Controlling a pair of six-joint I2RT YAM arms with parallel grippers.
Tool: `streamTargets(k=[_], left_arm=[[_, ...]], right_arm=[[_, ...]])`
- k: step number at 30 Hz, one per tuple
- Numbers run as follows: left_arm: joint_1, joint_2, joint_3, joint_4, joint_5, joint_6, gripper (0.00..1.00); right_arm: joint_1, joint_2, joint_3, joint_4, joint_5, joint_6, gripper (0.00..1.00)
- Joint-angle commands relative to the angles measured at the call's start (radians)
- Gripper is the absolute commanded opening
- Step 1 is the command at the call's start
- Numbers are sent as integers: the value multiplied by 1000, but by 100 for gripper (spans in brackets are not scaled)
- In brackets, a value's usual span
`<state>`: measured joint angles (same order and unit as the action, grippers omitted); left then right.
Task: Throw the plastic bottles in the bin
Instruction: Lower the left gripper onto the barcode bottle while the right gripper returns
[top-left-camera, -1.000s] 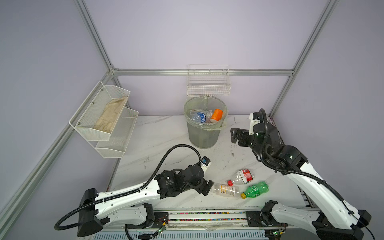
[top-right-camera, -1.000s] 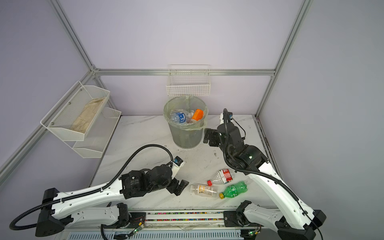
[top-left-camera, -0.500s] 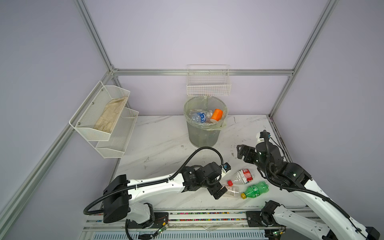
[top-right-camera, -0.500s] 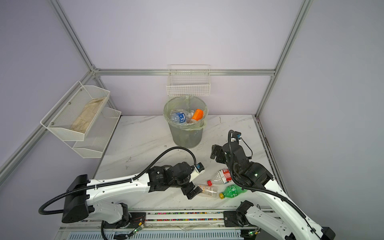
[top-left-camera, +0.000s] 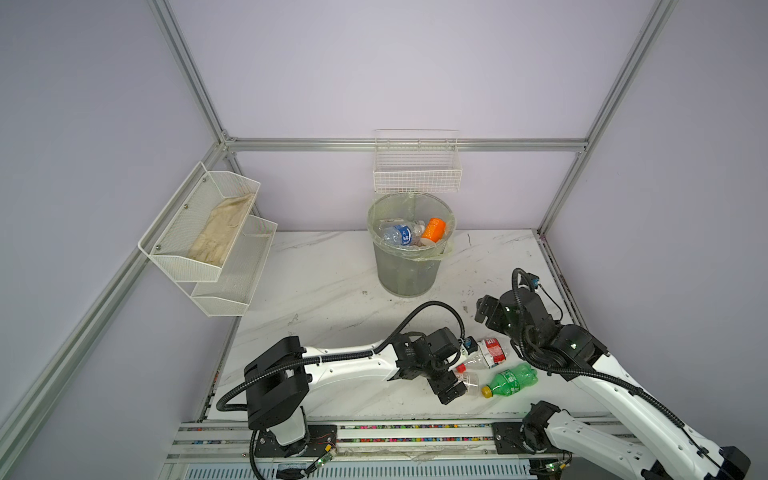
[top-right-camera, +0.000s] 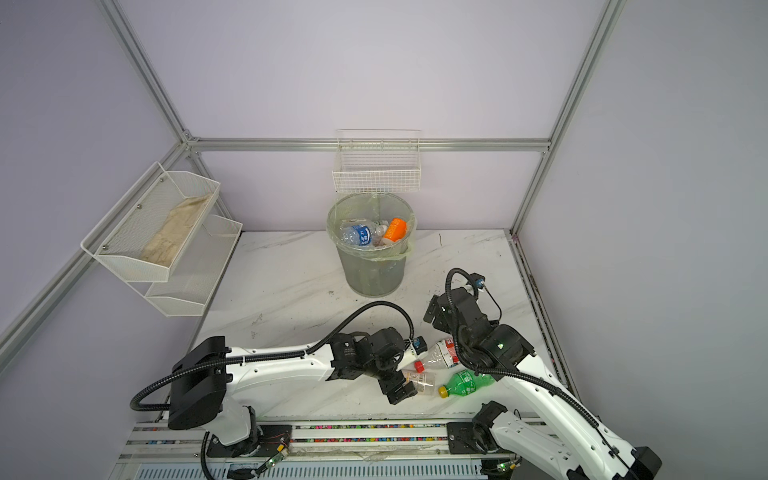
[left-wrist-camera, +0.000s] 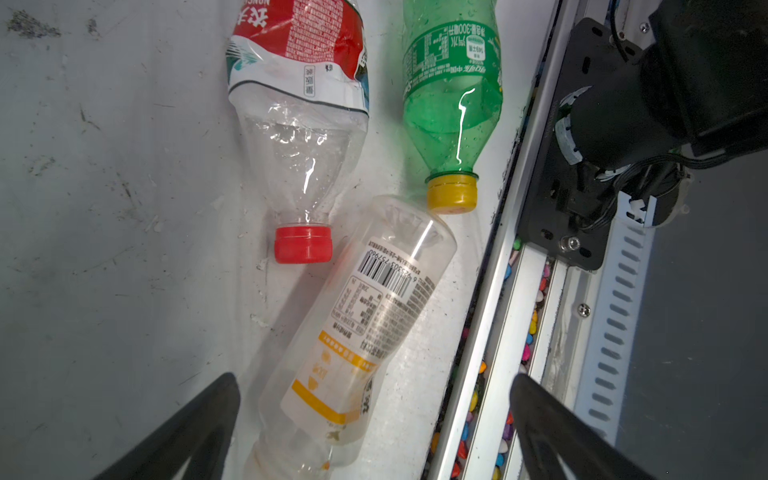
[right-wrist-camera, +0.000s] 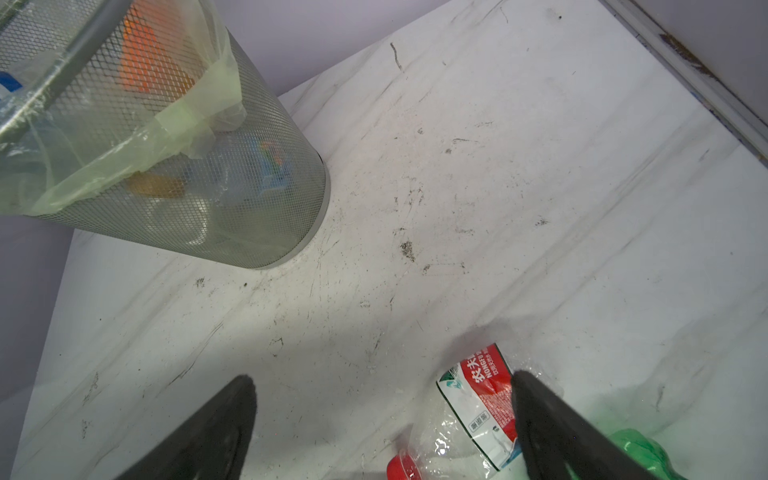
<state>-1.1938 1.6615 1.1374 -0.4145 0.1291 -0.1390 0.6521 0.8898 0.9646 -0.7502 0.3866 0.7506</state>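
Reaching across, the left gripper (left-wrist-camera: 374, 384) now stands wide around a clear waisted bottle (left-wrist-camera: 365, 332), orange-labelled — the right gripper (right-wrist-camera: 382, 378), back from the bin (top-left-camera: 409, 274), hangs wide and empty.
Beside it on the scuffed marble-veined bench (top-left-camera: 332, 274) lie a crumpled red-labelled bottle (left-wrist-camera: 299, 137) and a glossy green bottle (left-wrist-camera: 453, 95); the mesh bin, lined with pale green film, holds more at the back.

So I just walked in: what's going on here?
Two arms are clearing plastic bottles into the bin, which already holds several. Three lie on the table: a red-labelled bottle, a green bottle and a yellow-labelled bottle, which the open left pincer straddles. The open right pincer hovers by the red-labelled one.
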Motion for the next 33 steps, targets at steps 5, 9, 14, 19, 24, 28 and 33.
streamTargets(k=[5, 9, 14, 19, 24, 28, 33], left_arm=[[-7, 41, 114, 34, 47, 36, 99], [-8, 71, 120, 33, 28, 43, 97], [-7, 103, 128, 30, 4, 59, 96], [-7, 142, 145, 22, 0, 72, 95], [-7, 176, 169, 5, -10, 84, 94], [-7, 197, 173, 1, -31, 94, 92], [-8, 216, 173, -11, -43, 96, 89]], right_arm=[[-42, 9, -10, -22, 46, -2, 97], [-75, 14, -16, -10, 33, -27, 97], [-110, 22, -33, 15, 4, -48, 97], [-146, 25, -47, 40, -32, -69, 97], [-170, 32, -56, 57, -64, -86, 97], [-182, 35, -64, 66, -74, -94, 97], [-189, 40, -73, 75, -87, -102, 97]])
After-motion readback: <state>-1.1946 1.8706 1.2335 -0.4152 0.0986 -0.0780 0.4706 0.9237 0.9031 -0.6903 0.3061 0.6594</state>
